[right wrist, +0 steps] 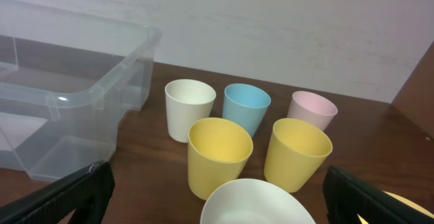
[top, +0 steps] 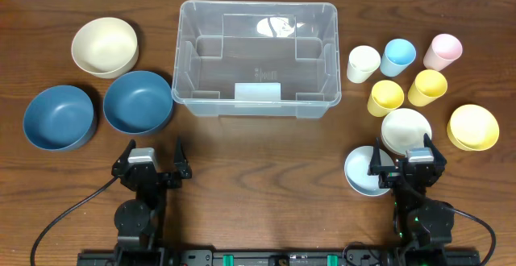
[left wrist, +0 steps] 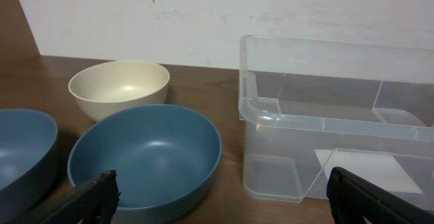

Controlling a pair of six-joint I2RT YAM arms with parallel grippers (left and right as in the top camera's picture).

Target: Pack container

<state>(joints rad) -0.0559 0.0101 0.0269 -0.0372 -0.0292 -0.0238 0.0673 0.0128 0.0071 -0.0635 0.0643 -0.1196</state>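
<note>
while both arms sit at near table (top: pixel 258 161) edge, container (top: pixel 185 56) stands upright at far centre of table. left gripper (top: pixel 153 155): jaws spread wide, holding nothing, just nearer than two blue bowls (top: pixel 138 101); cream bowl (top: pixel 104 46) beyond them, left of container. right gripper (top: pixel 403 157): jaws spread wide, holding nothing, over right part of pale blue dish (top: pixel 359 173); white dish (top: pixel 405 129) just beyond. five cups (top: pixel 363 63) right of container: white, blue, pink farther, two yellow nearer. yellow bowl (top: pixel 473 126) far right.
</note>
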